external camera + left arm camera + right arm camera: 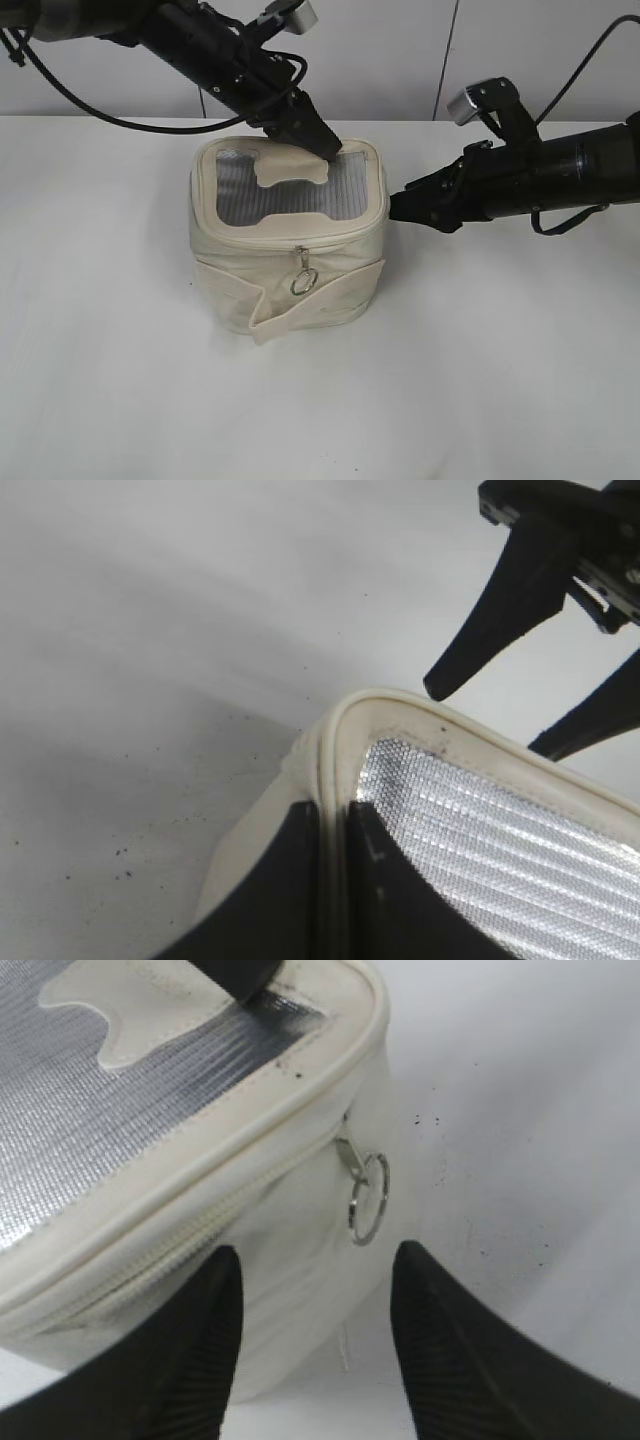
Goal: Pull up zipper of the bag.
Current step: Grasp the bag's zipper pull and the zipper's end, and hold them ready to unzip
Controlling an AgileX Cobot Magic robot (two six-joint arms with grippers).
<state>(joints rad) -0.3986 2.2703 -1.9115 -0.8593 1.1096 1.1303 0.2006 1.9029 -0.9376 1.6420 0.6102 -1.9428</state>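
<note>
The cream bag (290,270) stands mid-table, its grey mesh lid with the bone patch (290,168) facing up. The zipper track (200,1228) runs under the lid's rim. A silver pull with a ring (303,277) hangs at the front. In the right wrist view a ring pull (366,1195) hangs at a bag corner. My left gripper (322,146) is shut on the lid's far rim (335,815). My right gripper (315,1255) is open and empty, just short of that ring pull, at the bag's right side (396,206).
The bag's wide strap band (300,300) wraps the lower front. White table (500,380) all round, pale wall behind. My right gripper's fingers (490,715) show beyond the lid corner in the left wrist view.
</note>
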